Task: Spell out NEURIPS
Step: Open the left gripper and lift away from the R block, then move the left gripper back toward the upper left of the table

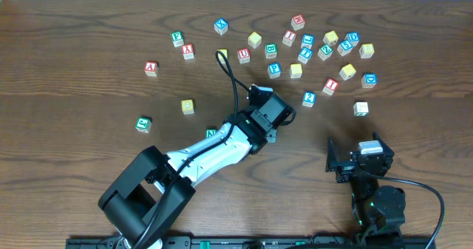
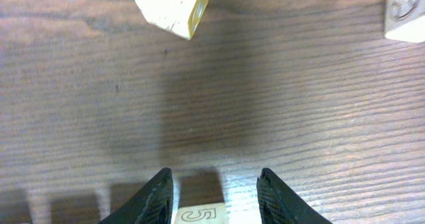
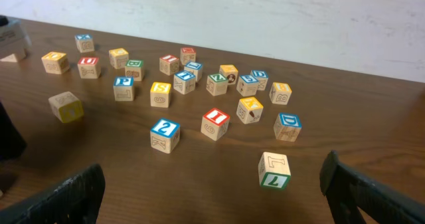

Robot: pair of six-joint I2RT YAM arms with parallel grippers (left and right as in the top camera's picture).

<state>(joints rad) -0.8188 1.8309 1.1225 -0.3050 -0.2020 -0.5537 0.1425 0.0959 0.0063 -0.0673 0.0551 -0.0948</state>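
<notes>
— From above, where is the left tool?
— Out over the middle of the surface, just short of the scattered cubes. The right tool hangs near the front edge, spread wide with nothing in it.
— And the letters?
— Loose up top. There's the red U, the blue P just below and right of it, and the red I further right. I can't see any row spelled out.
— Left wrist view.
— Its fingers are part open above a cube on the table. The bare wood face has a mark like an S, maybe a 5, I can't tell. A skewed yellow cube lies ahead.
— Right wrist?
— That tool gapes at the lower corners. Beyond it the red I sits near a blue 2 cube.
— How will these handle?
— Light, hard wood, I'd say, with slick flat faces. Pinch two opposite faces squarely across the middle. Catch a corner and it will likely twist out.
</notes>
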